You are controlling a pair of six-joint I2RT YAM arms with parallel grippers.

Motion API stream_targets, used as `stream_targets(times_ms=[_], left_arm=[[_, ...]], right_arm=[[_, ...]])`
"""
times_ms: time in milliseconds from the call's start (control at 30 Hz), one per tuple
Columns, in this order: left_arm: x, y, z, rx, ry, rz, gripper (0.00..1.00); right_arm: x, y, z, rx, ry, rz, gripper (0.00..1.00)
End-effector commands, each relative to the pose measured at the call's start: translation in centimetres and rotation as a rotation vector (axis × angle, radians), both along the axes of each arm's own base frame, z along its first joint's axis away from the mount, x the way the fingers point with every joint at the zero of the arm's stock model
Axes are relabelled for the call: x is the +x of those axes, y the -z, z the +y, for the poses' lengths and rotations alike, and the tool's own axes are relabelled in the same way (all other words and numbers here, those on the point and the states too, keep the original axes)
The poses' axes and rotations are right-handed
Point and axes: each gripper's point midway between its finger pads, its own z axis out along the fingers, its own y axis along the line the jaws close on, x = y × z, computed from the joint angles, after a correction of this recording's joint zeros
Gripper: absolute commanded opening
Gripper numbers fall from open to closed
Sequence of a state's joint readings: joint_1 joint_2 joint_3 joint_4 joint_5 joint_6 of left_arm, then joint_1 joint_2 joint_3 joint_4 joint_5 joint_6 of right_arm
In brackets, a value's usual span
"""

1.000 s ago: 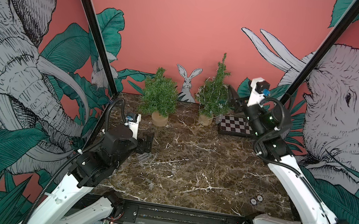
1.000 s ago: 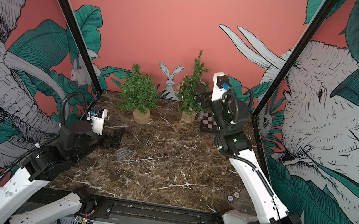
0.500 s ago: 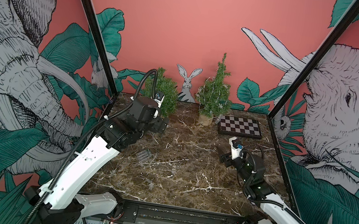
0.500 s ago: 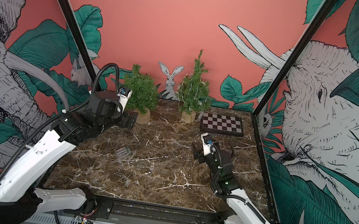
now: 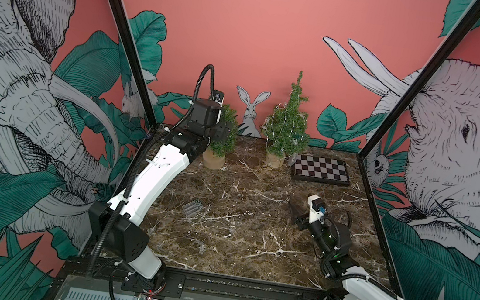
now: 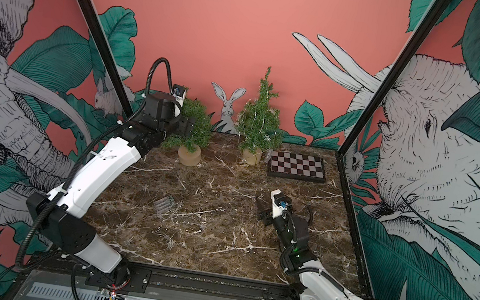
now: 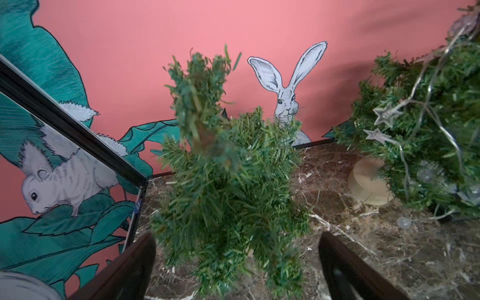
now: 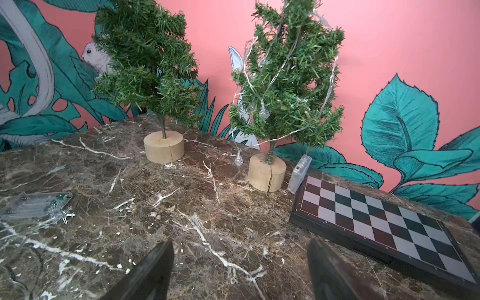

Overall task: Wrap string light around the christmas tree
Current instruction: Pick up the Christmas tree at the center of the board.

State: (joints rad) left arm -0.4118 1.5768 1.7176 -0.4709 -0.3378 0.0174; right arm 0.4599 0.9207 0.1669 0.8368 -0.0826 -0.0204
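Table: brown white-veined marble tabletop [image 5: 237, 227]; everything stands on it.
Board: black-and-silver chequered chessboard [image 5: 320, 169], flat at the far right, just beside the taller tree.
Taller tree: green artificial christmas tree on a pale wooden disc [image 5: 287, 128], upright by the back wall. A thin silver-wire string light with clear bulbs [image 8: 262, 113] loops around it, and one bulb hangs low beside the disc.
Shorter tree: plain green artificial tree on a pale wooden disc [image 5: 228, 142], upright, left of the taller tree and apart from it.
Left pincer: my left pincer [image 7: 239, 267] is spread wide, one dark finger on each side of the shorter tree's lower branches. I cannot tell whether the fingers touch the needles.
Right pincer: my right pincer [image 8: 239, 270] is spread and grasps nothing. It sits low over bare marble at the near right, well apart from both trees.
Loose light: second string light, a clear battery case with tangled thin wire [image 5: 193, 208], lies flat left of centre, apart from both pincers.
Battery box: small clear plastic box [image 8: 299, 170], tilted between the taller tree's disc and the chessboard's edge.
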Motion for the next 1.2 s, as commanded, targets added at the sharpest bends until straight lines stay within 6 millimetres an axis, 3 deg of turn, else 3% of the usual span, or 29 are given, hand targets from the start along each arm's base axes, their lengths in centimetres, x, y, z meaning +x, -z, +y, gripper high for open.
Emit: stream_targets(times_ms=[0, 233, 367, 733, 767, 833, 933, 1033, 1167], left_arm=[[1.6, -3.6, 0.9, -0.096, -0.016, -0.104, 0.99], [5.1, -4.9, 2.1, -0.157, -0.043, -0.163, 0.98], [6.4, -5.2, 1.0, -0.282, 0.004, -0.195, 0.98], [9.2, -4.3, 1.5, -0.303, -0.071, -0.190, 0.80], [9.3, -4.3, 1.6, -0.300, -0.079, -0.190, 0.76], [9.4, -3.9, 2.1, -0.292, -0.111, -0.185, 0.43], [9.2, -3.7, 2.8, -0.288, -0.151, -0.177, 0.12], [8.7, -3.9, 3.2, -0.277, -0.161, -0.173, 0.01], [7.7, -4.8, 3.2, -0.267, -0.142, -0.185, 0.00]], right_arm=[[0.1, -1.8, -0.1, 0.089, 0.012, -0.042, 0.82], [0.3, -0.5, 0.1, 0.071, 0.026, -0.026, 0.82], [0.4, -0.4, 0.1, 0.072, 0.032, -0.027, 0.82], [0.3, 0.5, 1.8, 0.002, -0.013, -0.025, 0.81], [0.3, 0.5, 1.9, 0.001, -0.018, -0.028, 0.81], [0.1, 0.5, 2.1, -0.001, -0.028, -0.034, 0.81], [0.2, 1.2, 2.6, -0.016, -0.039, -0.027, 0.81], [0.3, 1.7, 3.0, -0.027, -0.052, -0.025, 0.81], [0.2, 1.6, 3.3, -0.009, -0.063, -0.047, 0.81]])
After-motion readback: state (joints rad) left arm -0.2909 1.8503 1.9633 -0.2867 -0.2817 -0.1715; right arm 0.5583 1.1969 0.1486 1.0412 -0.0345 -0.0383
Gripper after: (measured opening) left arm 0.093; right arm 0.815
